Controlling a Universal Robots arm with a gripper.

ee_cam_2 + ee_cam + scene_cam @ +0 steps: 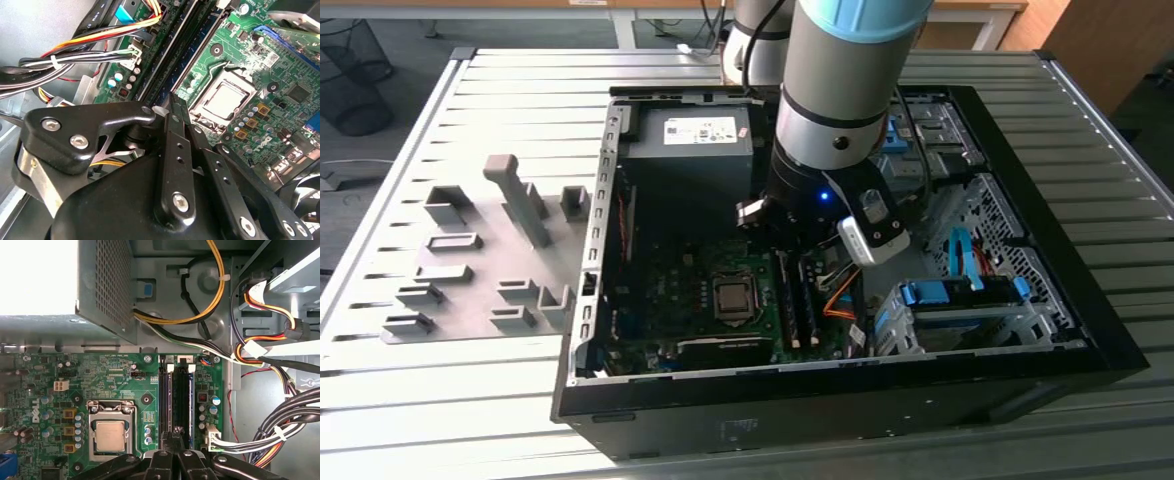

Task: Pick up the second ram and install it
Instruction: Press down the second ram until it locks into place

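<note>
My gripper (176,432) hangs inside the open computer case (1067,330), low over the far end of the memory slots (177,400) beside the processor socket (111,435). Its black fingers (175,130) are pressed together at the tips, and nothing shows between them. Long thin sticks stand edge-on in the slots. The one in line with my fingertips, a dark strip (183,400), looks like the second ram, though I cannot tell for sure. In the exterior view the sticks (795,300) run just below my gripper (781,245).
A grey fixture plate (467,290) with raised blocks lies at the exterior view's left, on the slatted table. Bundled cables (280,425) run beside the slots. The power supply (687,150) and the blue-latched drive cage (961,300) flank the arm.
</note>
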